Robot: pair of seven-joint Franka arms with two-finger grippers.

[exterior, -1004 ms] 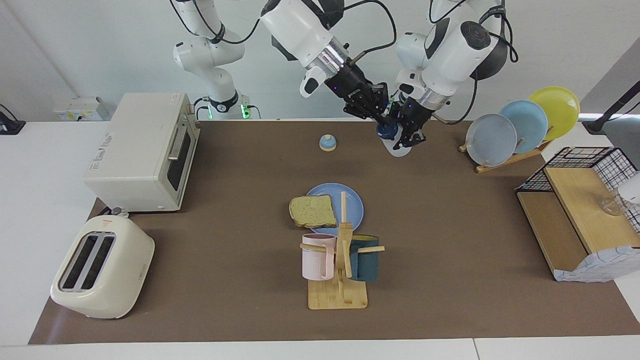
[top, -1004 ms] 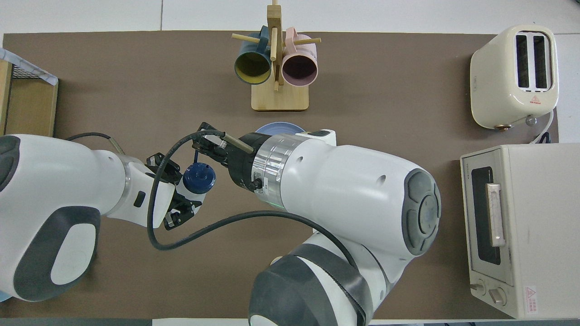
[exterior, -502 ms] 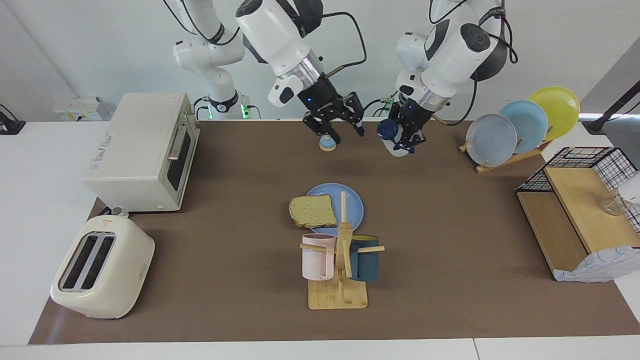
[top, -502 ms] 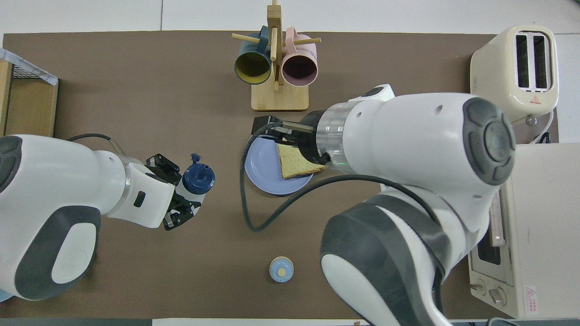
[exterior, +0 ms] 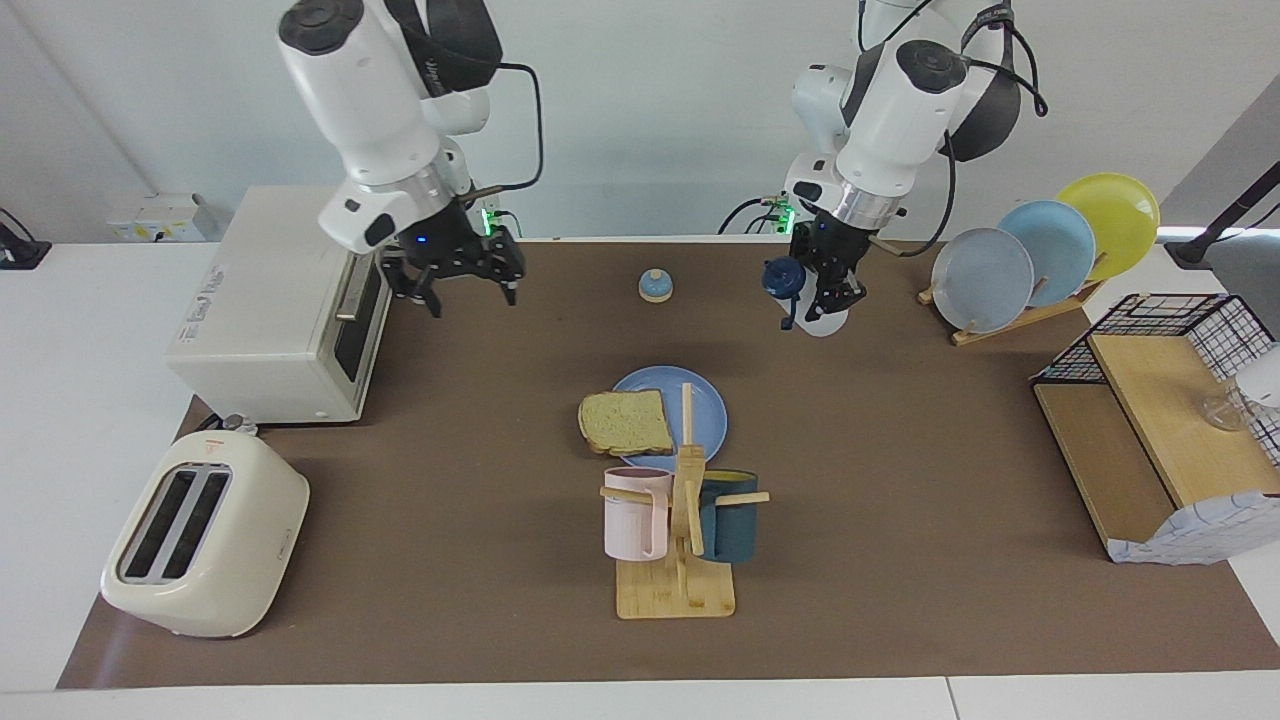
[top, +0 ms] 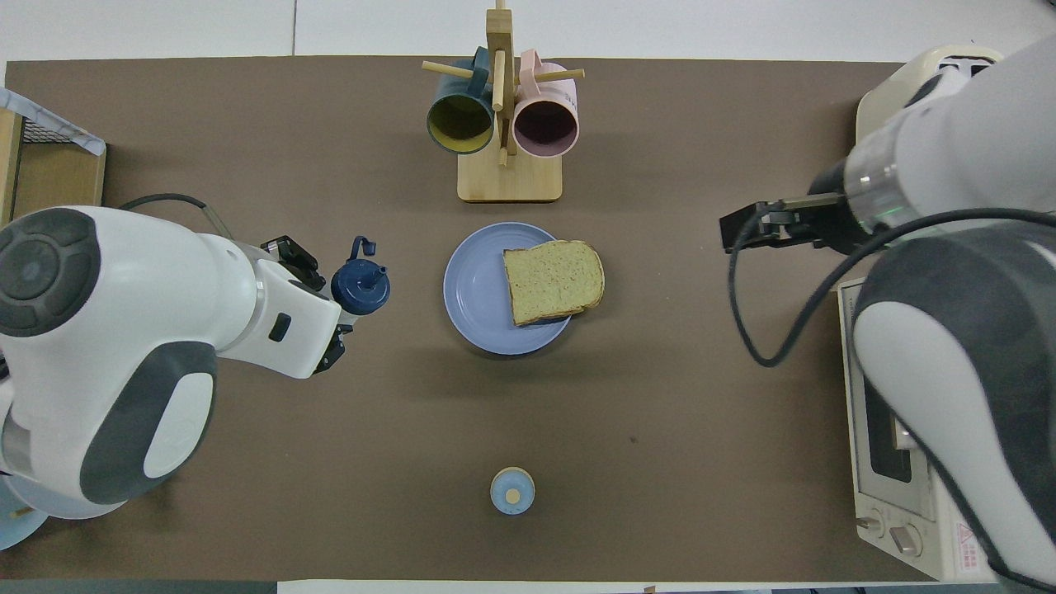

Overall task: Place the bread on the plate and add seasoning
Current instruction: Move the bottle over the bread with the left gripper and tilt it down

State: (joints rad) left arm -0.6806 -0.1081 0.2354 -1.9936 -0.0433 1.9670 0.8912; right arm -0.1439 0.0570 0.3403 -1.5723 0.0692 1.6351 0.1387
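Note:
The bread [exterior: 625, 422] [top: 553, 280] lies on the blue plate [exterior: 712, 415] [top: 474, 289] in the middle of the mat. Its crust overhangs the rim toward the right arm's end. My left gripper [exterior: 830, 292] [top: 340, 312] is shut on the seasoning [exterior: 822, 320] [top: 360, 285], a white bottle with a navy cap. It holds the bottle tilted over the mat between the bell and the plate rack, with a small flap sticking out of the cap. My right gripper [exterior: 472, 298] [top: 730, 235] hangs open and empty over the mat in front of the toaster oven.
A small blue-domed bell [exterior: 655, 286] [top: 512, 491] stands near the robots. A mug tree [exterior: 680, 530] [top: 503, 107] stands just past the plate. A toaster oven [exterior: 280, 300] and toaster [exterior: 200, 530] fill the right arm's end. An upright plate rack [exterior: 1040, 250] and wire shelf [exterior: 1160, 420] fill the left arm's end.
My right gripper opened, left the bottle's cap and swung across to the toaster oven. The left gripper kept the bottle and shifted it slightly; the cap's flap now sticks out.

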